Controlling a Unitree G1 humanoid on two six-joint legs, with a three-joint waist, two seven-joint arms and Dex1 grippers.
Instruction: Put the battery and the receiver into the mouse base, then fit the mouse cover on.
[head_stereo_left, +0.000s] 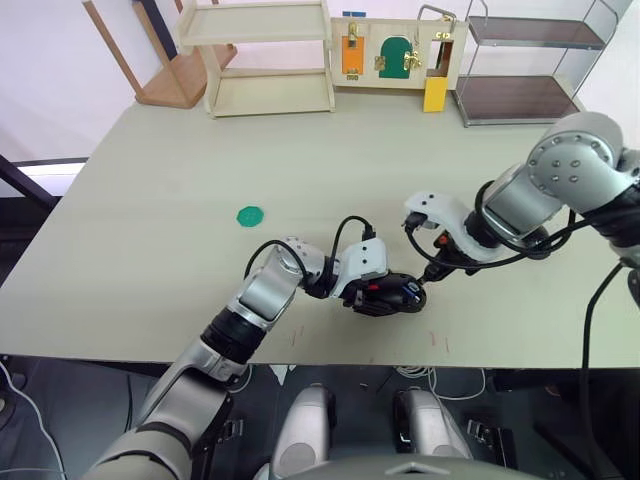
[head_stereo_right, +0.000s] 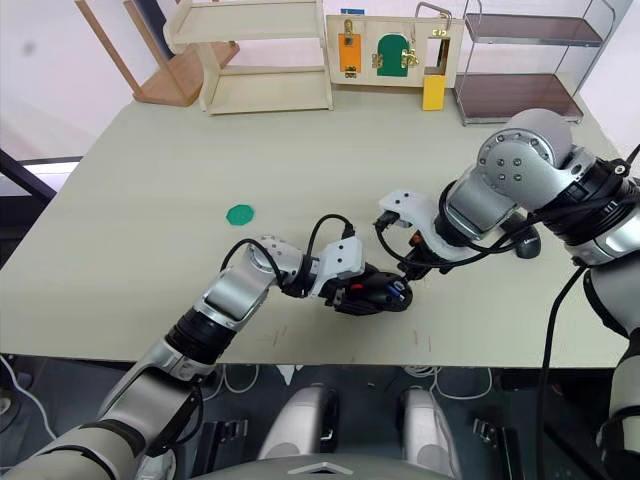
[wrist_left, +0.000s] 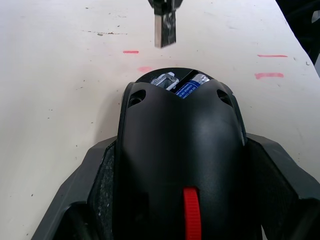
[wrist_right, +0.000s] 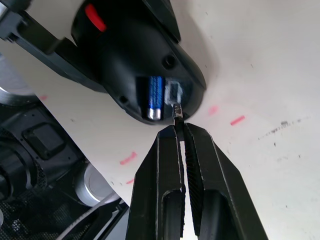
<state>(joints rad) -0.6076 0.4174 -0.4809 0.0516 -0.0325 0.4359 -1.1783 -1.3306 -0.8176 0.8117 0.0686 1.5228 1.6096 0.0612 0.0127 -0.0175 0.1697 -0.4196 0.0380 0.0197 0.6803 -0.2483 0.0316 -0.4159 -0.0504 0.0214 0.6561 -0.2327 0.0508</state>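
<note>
My left gripper (head_stereo_left: 383, 291) is shut on the mouse base (wrist_left: 182, 150), a black shell with a red part, holding it just above the table's front edge. The blue battery (wrist_right: 155, 96) lies in the hollow at the base's open end. Beside it sits a silver slot (wrist_right: 173, 92). My right gripper (wrist_right: 178, 114) is shut on the receiver (wrist_right: 177, 110), a tiny dark stub at its fingertips, right at that open end next to the battery. The mouse cover (head_stereo_right: 527, 244) lies on the table behind my right arm, partly hidden.
A flat green disc (head_stereo_left: 250, 215) lies on the table to the left. Wooden shelves (head_stereo_left: 268, 55), a latch board (head_stereo_left: 392, 52) and a wire rack (head_stereo_left: 530, 60) line the far edge. Red marks (wrist_left: 270, 75) dot the table (head_stereo_left: 150, 200) near its front edge.
</note>
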